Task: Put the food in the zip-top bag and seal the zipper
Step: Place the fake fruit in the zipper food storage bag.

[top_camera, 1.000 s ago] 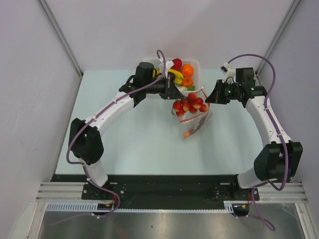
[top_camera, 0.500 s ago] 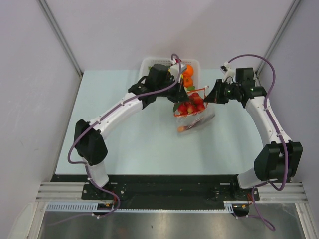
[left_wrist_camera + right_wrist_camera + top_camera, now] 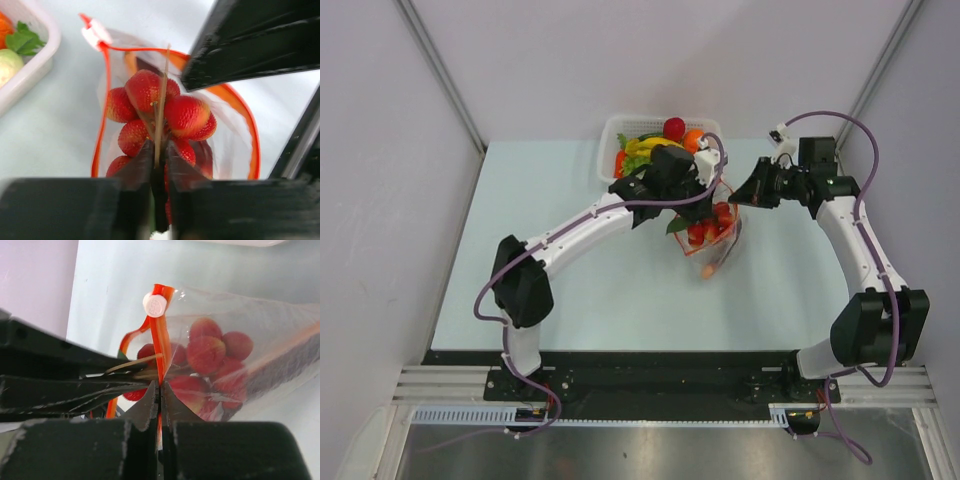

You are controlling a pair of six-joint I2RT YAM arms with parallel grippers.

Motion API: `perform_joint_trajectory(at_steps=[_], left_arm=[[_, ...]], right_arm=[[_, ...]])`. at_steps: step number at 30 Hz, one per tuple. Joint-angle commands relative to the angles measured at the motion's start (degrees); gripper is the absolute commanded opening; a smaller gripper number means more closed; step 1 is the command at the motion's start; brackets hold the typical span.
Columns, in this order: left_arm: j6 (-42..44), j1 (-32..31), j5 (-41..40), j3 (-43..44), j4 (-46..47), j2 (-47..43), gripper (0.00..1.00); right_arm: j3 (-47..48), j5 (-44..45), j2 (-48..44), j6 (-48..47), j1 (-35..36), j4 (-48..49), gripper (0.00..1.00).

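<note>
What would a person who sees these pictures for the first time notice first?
The red berries stand out first: the left gripper is slightly open over them in the open mouth of the bag, near the middle of the table. Next comes the orange-red zipper, clamped in the right gripper on the bag's right side. A white basket stands at the far edge.

You have free bench (image 3: 535,185) toward the far-left corner and the near edge. The basket (image 3: 604,150) blocks the far edge; the left arm (image 3: 582,222) and zip-top bag (image 3: 725,247) bar the centre.
</note>
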Motion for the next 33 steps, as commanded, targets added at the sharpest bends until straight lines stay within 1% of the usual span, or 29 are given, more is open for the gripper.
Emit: perform_joint_trajectory(at_steps=[1, 2, 3, 4, 6, 8, 10, 11, 12, 14, 16, 18, 21, 24, 28, 31, 33], left_arm=[[1.67, 0.46, -1.26, 5.07, 0.12, -0.88, 0.36], [1.15, 0.64, -0.46, 5.25, -0.15, -1.41, 0.46], [0.71, 1.34, 1.12, 5.17, -0.06, -2.89, 0.6], [0.09, 1.95, 4.61, 4.99, 0.11, -3.69, 0.65], [-2.63, 4.32, 8.24, 4.2, 0.2, -6.15, 0.74], [-3.95, 6.26, 12.44, 3.94, -0.58, -7.39, 0.76], [-3.87, 8.63, 11.95, 2.45, -2.16, -8.96, 0.75], [-2.56, 9.42, 11.16, 0.35, -2.87, -9.32, 0.75], [-1.94, 10.91, 10.11, -0.8, -4.26, -9.5, 0.73], [-0.71, 12.41, 9.48, -4.48, -5.33, -9.68, 0.73], [0.26, 13.91, 8.43, -6.16, -7.09, -9.24, 0.73], [2.19, 14.18, 7.91, -8.45, -7.27, -9.06, 0.73], [2.29, 14.09, 7.99, -10.83, -4.99, -8.45, 0.72], [1.23, 14.09, 9.12, -11.1, -2.79, -6.69, 0.7], [0.79, 13.56, 11.14, -10.04, -1.12, -4.58, 0.69], [1.05, 12.77, 12.37, -10.39, 0.55, -3.97, 0.66], [1.49, 12.07, 12.47, -10.74, 0.73, -3.27, 0.61]], right_arm=[[-0.6, -3.04, -3.01, 0.4, -0.54, 2.37, 0.0], [-0.78, -3.12, -3.19, 0.23, -0.72, 2.28, 0.0], [-0.78, -3.3, -3.19, 0.23, -0.81, 2.28, 0.0], [-0.78, -3.3, -3.28, 0.31, -0.72, 2.28, 0.0], [-0.87, -3.39, -3.45, 0.32, -1.07, 2.28, 0.0], [-0.95, -3.48, -3.45, 0.4, -1.33, 2.37, 0.0], [-0.96, -3.56, -3.8, 0.58, -1.33, 2.55, 0.0], [-1.04, -3.74, -3.81, 0.67, -1.42, 2.9, 0.0], [-1.13, -3.83, -3.89, 0.67, -1.34, 2.81, 0.0], [-1.31, -3.91, -3.98, 0.84, -1.33, 3.25, 0.0], [-1.39, -3.74, -3.98, 1.1, -1.34, 3.25, 0.0], [-1.48, -3.74, -3.98, 1.19, -1.42, 3.34, 0.0], [-1.57, -3.65, -3.98, 1.46, -1.16, 3.43, 0.0], [-1.57, -3.39, -4.16, 1.46, -1.16, 3.25, 0.0], [-1.57, -2.95, -4.25, 1.28, -0.81, 2.55, 0.0], [-1.75, -2.42, -4.68, 1.19, -0.72, 2.46, 0.0], [-1.83, -2.16, -4.77, 1.02, -0.63, 2.2, 0.0]])
